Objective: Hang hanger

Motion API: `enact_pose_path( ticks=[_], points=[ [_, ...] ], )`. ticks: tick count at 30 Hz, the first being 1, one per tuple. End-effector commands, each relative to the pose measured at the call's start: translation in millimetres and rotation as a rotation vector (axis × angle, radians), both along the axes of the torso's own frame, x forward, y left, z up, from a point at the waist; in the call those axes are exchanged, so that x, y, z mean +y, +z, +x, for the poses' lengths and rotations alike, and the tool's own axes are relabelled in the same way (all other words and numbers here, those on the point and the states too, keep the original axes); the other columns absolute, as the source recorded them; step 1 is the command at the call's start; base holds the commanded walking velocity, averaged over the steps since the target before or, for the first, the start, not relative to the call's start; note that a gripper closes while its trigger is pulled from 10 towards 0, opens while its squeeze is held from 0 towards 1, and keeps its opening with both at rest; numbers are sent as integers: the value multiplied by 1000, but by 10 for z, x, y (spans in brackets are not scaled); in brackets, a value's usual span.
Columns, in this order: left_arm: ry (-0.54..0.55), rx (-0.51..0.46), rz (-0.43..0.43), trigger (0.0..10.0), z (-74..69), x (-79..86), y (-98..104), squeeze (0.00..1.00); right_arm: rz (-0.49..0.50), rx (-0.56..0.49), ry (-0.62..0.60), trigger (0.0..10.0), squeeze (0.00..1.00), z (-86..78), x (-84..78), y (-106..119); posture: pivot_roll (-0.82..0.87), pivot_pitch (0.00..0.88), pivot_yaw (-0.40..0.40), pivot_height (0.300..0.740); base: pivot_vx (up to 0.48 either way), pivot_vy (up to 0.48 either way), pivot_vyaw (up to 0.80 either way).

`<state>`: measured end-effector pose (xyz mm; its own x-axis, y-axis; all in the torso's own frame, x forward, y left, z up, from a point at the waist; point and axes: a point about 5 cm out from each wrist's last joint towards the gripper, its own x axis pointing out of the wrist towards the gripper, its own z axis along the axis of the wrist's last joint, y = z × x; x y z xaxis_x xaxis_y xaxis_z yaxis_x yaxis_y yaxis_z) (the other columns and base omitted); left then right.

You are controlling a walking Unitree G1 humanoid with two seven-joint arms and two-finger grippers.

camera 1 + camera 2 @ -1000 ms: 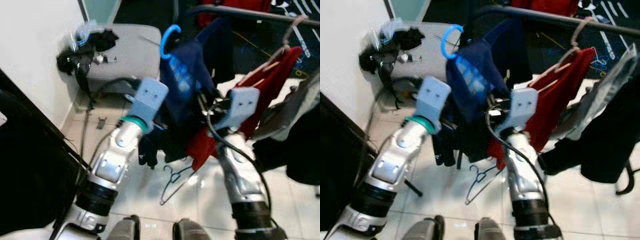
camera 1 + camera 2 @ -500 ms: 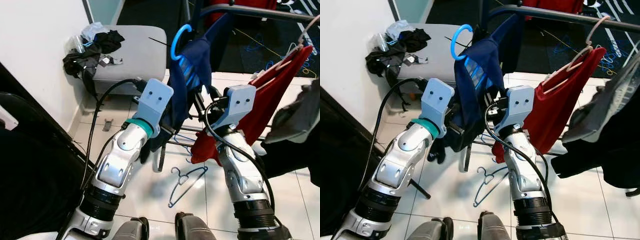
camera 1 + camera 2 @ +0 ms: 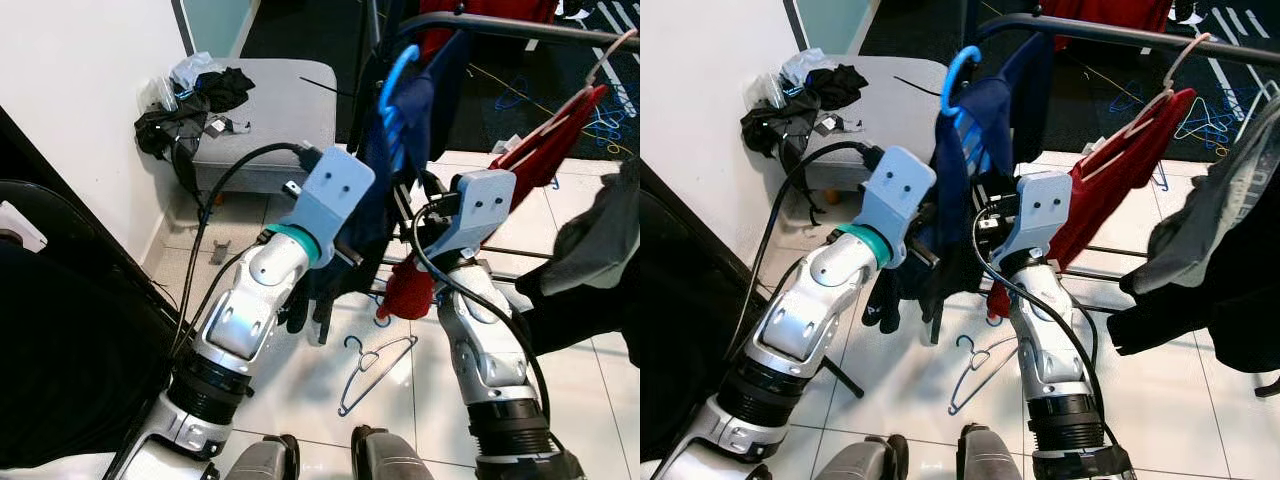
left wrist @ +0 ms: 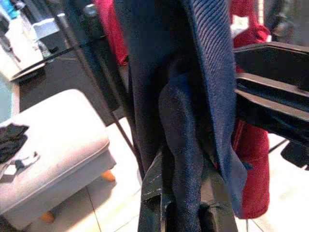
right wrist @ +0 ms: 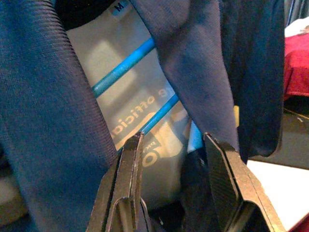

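A blue hanger (image 3: 398, 78) carries a navy shirt (image 3: 975, 140), and my left arm holds it up below the dark clothes rail (image 3: 520, 20). Its hook stands just left of the rail's end. My left gripper (image 4: 186, 205) is shut on a fold of the navy shirt. My right gripper (image 5: 178, 193) is open at the hanger's blue bars (image 5: 123, 72) and the cloth at the collar. A red garment (image 3: 545, 150) on a pale pink hanger (image 3: 1185, 60) hangs from the rail to the right.
A grey padded stool (image 3: 275, 110) with dark clothes (image 3: 190, 105) stands by the white wall at the left. A wire hanger (image 3: 375, 365) lies on the tiled floor. Dark and grey garments (image 3: 600, 260) hang at the right. A black bulk (image 3: 60, 360) is at my left.
The left arm has carried the hanger and shirt to the right and closer to the rail. The left arm reaches further forward. The hook now sits near the rail's end.
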<state>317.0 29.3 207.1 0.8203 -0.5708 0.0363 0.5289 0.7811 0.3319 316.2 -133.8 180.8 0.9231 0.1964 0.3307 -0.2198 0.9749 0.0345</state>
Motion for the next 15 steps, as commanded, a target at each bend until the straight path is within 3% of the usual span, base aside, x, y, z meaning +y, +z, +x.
enact_pose_path(
  ticks=[1, 3, 6, 9, 15],
  points=[
    [-70, -49, 28, 10000, -41, -116, 94, 0, -4, 12, -29, 10000, 0, 11, -72, -39, -81, 100, 85, 740, 0, 0, 0],
    [-105, -31, 79, 10000, -34, -206, 46, 0, 19, 20, -95, 10000, 0, 47, -253, -27, -89, 105, 95, 740, 0, 0, 0],
    [-107, -20, 91, 10000, -21, -232, 32, 0, 31, 23, -116, 10000, 0, 57, -312, -21, -92, 106, 97, 740, 0, 0, 0],
    [-34, -20, 83, 10000, 101, -255, -11, 0, 53, 47, -168, 10000, 0, 36, -472, -38, -105, 114, 102, 740, 0, 0, 0],
    [-11, -25, 40, 10000, 93, -169, -46, 0, 45, 52, -154, 10000, 0, -1, -449, -61, -102, 120, 100, 740, 0, 0, 0]
  ],
)
